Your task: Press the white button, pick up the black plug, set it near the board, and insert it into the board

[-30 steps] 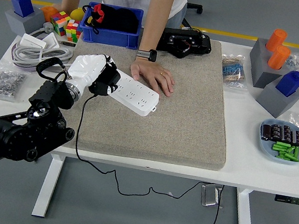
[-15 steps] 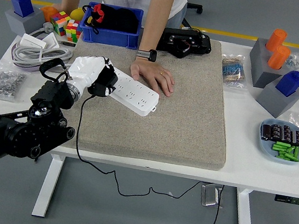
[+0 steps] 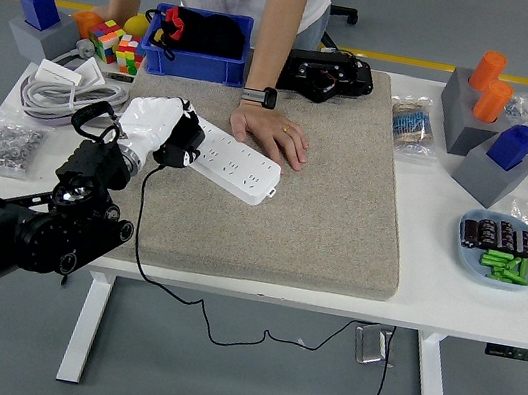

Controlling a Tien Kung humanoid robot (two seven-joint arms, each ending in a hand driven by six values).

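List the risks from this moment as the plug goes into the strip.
1. The left hand holds the black plug at the left end of the white power strip; if the prongs are misaligned, pushing may shove the strip across the mat.
2. The person's hand rests against the strip's far side, so a slide could press into it.
3. The plug's cable hangs over the table edge and could tug the plug.

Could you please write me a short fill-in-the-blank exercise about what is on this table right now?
1. The white power strip lies on the ____ mat.
2. The left hand holds the black plug at the strip's ____ end.
3. A person's hand rests flat just ____ the strip.

Missing words: beige; left; behind
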